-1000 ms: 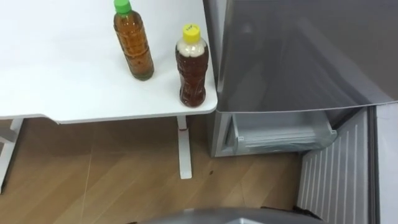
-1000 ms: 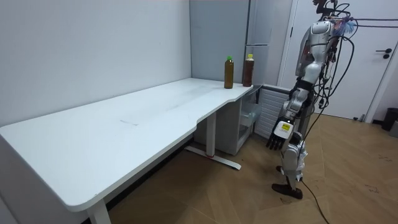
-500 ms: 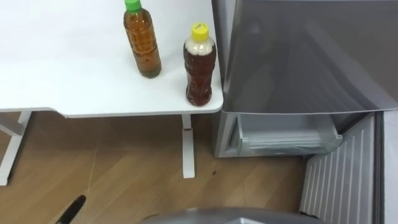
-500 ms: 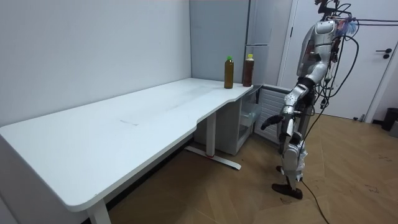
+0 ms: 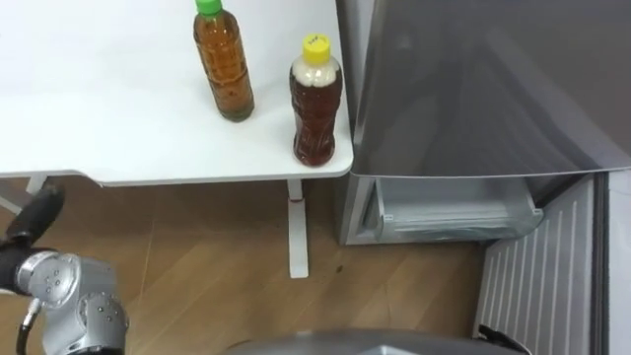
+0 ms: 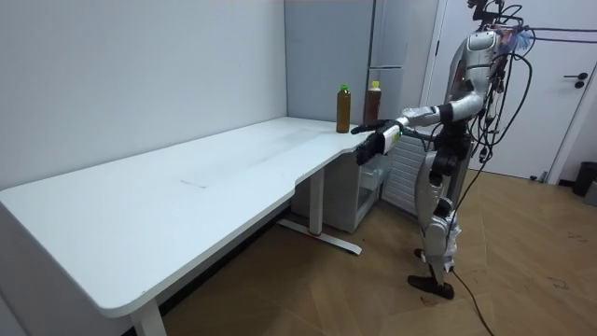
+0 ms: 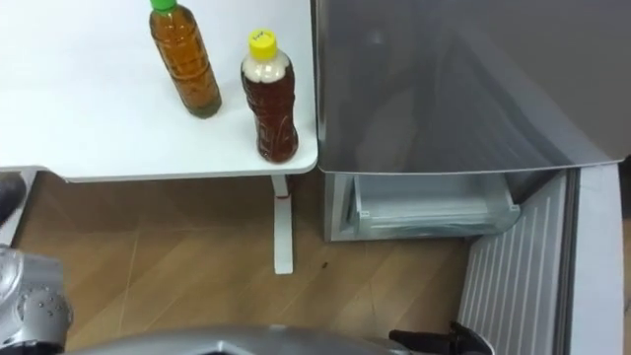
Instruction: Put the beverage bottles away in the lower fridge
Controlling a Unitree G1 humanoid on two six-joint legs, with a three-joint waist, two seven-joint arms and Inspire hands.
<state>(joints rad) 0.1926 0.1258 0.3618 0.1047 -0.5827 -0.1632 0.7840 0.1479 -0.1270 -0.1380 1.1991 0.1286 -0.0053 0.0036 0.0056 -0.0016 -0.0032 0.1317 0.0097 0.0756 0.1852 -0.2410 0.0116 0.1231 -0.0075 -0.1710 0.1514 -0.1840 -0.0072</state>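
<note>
Lifting the left arm from its hang beside the leg a moment ago and stretching it level toward the table's corner, bringing the left hand [image 6: 370, 146] near the drinks but not yet touching either, fingers relaxed and gripping nothing. Leaving the green-capped bottle [image 5: 223, 61] and the yellow-capped bottle [image 5: 316, 102] upright on the white table [image 5: 99, 128], near each other, the yellow-capped one at the edge just beside the fridge [image 5: 473, 89]. Standing before the lower fridge door [image 5: 542, 281], already swung open, with its drawer [image 5: 454, 212] showing. Judging this as the opening reach for a first bottle, nothing stowed yet. Calling next for carrying the hand on to a bottle, likely the green-capped one, and closing around its body without tipping it off the edge.
</note>
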